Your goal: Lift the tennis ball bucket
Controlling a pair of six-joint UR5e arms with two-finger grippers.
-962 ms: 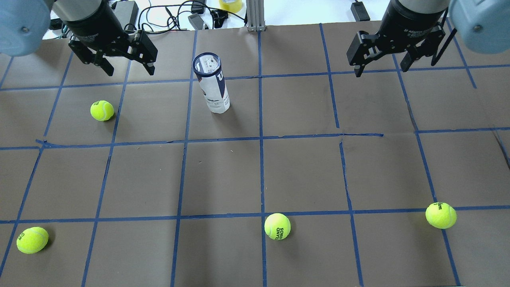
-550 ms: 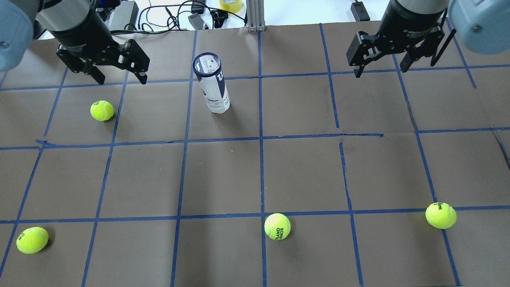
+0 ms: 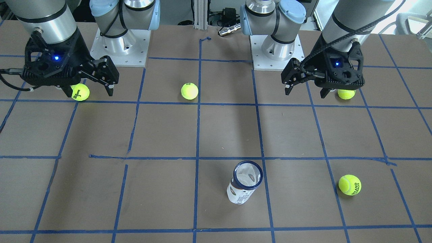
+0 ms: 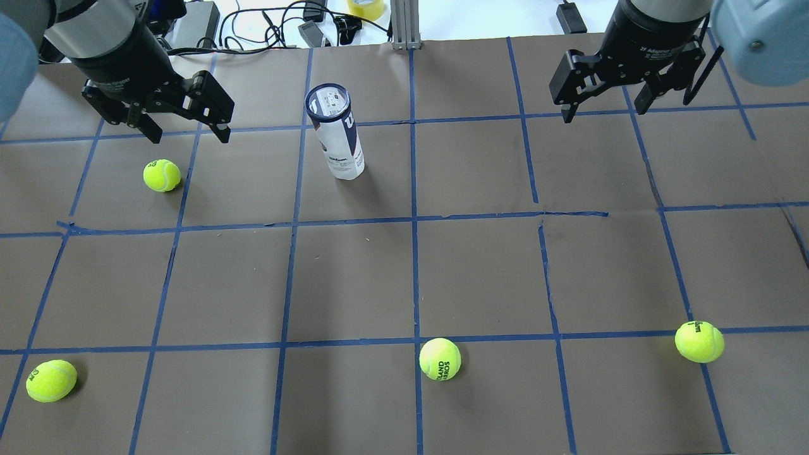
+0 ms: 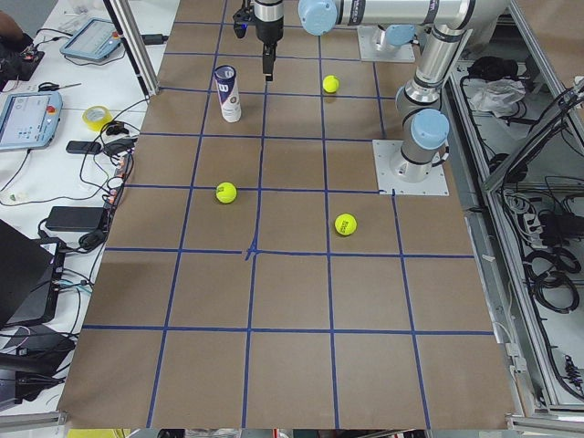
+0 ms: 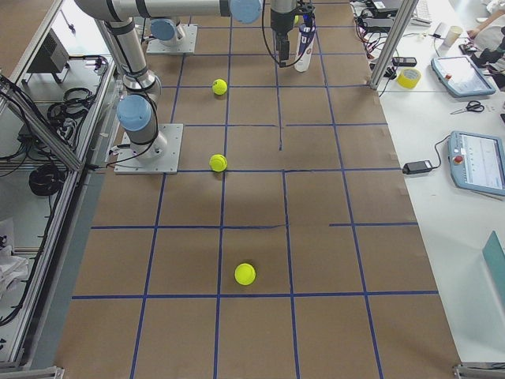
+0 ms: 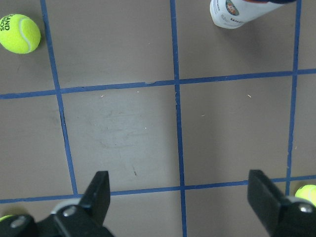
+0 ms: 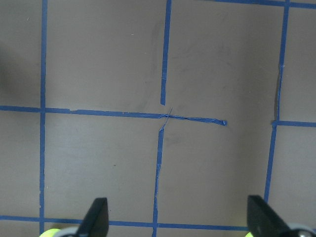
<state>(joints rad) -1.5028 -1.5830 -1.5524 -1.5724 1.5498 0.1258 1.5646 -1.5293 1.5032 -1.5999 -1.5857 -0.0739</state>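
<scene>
The tennis ball bucket (image 4: 338, 136) is a slim white-to-navy tube with a navy rim. It stands upright on the brown table at the far middle-left, and also shows in the front view (image 3: 244, 184) and at the top of the left wrist view (image 7: 237, 12). My left gripper (image 4: 188, 136) is open and empty. It hangs high above the table to the left of the bucket, clear of it, and shows in the front view (image 3: 306, 94). My right gripper (image 4: 603, 112) is open and empty, far to the bucket's right (image 3: 87, 91).
Several yellow-green tennis balls lie on the table: one below my left gripper (image 4: 162, 175), one at the near left corner (image 4: 51, 380), one at near middle (image 4: 440, 359), one at near right (image 4: 699, 341). Cables and a tape roll (image 4: 365, 7) lie beyond the far edge.
My left gripper has shifted toward the near edge of the table and stays open. The right gripper, the bucket and the balls have not moved.
</scene>
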